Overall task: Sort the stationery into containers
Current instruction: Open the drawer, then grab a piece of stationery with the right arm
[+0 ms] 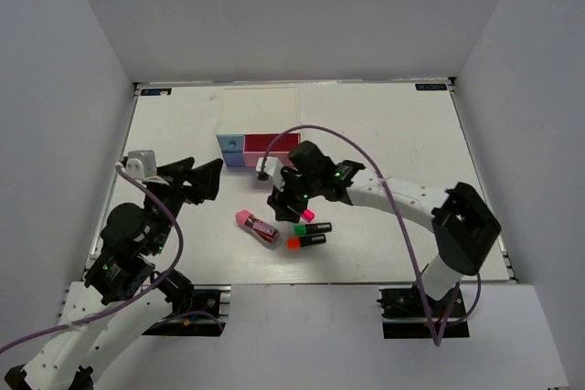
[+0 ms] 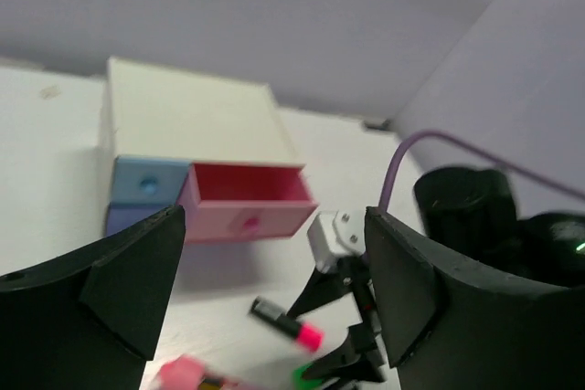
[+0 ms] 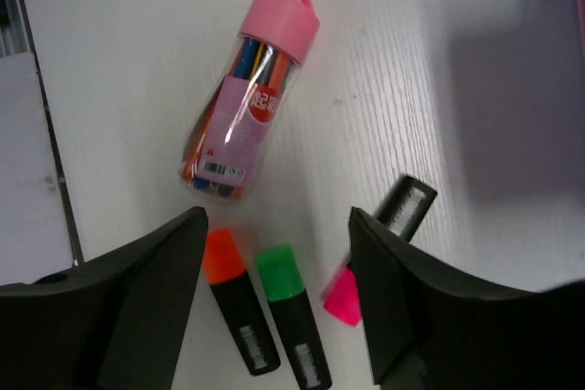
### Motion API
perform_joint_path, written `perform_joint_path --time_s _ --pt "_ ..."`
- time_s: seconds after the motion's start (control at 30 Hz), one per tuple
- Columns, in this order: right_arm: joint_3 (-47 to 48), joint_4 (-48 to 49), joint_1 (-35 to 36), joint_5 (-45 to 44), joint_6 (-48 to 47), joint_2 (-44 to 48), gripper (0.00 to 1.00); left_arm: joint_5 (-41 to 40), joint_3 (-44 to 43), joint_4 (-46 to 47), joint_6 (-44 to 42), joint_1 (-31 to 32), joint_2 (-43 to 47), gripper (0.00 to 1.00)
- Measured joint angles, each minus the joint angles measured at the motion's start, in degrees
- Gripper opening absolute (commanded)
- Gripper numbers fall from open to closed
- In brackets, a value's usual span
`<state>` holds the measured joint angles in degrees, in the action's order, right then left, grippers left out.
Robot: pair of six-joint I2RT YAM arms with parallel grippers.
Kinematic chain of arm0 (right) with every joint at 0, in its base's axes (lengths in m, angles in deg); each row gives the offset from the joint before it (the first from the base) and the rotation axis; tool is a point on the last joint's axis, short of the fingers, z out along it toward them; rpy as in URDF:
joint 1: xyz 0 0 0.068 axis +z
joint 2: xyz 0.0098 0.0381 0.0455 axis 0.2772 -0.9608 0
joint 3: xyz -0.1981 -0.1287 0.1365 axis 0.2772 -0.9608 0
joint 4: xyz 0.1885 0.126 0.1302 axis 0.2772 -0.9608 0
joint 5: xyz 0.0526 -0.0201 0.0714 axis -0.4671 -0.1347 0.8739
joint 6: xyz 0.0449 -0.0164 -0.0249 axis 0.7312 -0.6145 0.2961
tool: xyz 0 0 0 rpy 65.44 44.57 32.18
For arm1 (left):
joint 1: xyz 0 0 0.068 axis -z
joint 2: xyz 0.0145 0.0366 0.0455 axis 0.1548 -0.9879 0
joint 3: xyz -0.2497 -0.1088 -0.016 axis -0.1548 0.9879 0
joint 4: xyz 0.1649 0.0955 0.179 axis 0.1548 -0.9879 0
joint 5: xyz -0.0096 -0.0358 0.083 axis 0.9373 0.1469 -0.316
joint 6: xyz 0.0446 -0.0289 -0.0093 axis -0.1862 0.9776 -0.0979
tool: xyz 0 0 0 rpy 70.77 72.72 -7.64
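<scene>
The drawer unit [image 1: 260, 111] has a white top; its pink drawer [image 1: 271, 143] is pulled open beside the light blue drawer [image 1: 230, 143], with the periwinkle drawer [image 1: 236, 160] below. Three black markers lie in front of it: pink-ended [image 1: 308, 215], green-ended [image 1: 313, 227] and orange-ended [image 1: 306, 242]. The pink-capped oblong pack [image 1: 257, 226] lies to their left. My right gripper [image 1: 285, 203] is open low over the markers [image 3: 279, 235]; the pink marker [image 3: 407, 203] lies partly behind its right finger [image 3: 411, 299]. My left gripper [image 1: 206, 180] is open and empty, left of the unit. The silver-purple cube is out of view.
White walls enclose the table on three sides. In the left wrist view the open pink drawer [image 2: 247, 198] looks empty, and the right arm [image 2: 475, 216] fills the right side. A purple cable [image 1: 366, 148] arcs over the right arm.
</scene>
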<state>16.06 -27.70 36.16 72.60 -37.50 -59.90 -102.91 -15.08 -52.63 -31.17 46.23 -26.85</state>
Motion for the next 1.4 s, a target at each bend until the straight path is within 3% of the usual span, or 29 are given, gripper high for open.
perform_joint_path --time_s 0.23,0.53,1.07,1.23,1.33,1.4 --pt "8.22 -0.68 5.55 -4.11 5.07 -8.28 0.74 -0.22 3.30 -7.96 -4.98 -0.24 2.51 0.89" --pt "14.32 -0.74 9.70 -11.87 10.49 -19.28 0.78 0.39 3.32 -8.59 -6.43 -0.24 5.95 0.89" --pt "17.29 -4.28 10.60 -13.77 10.73 -25.27 0.74 3.48 3.32 -8.94 -7.61 -0.24 5.97 0.89" --pt "18.18 -5.92 11.26 -13.35 9.99 -25.75 0.69 3.67 3.32 -8.96 -7.63 -0.24 6.12 0.89" --pt "18.25 -6.93 11.52 -12.83 9.35 -25.77 0.60 3.69 3.32 -8.94 -7.63 -0.24 6.49 0.89" --pt "18.25 -7.76 11.54 -12.13 8.79 -25.83 0.47 3.69 3.32 -8.94 -7.63 -0.24 6.73 0.89"
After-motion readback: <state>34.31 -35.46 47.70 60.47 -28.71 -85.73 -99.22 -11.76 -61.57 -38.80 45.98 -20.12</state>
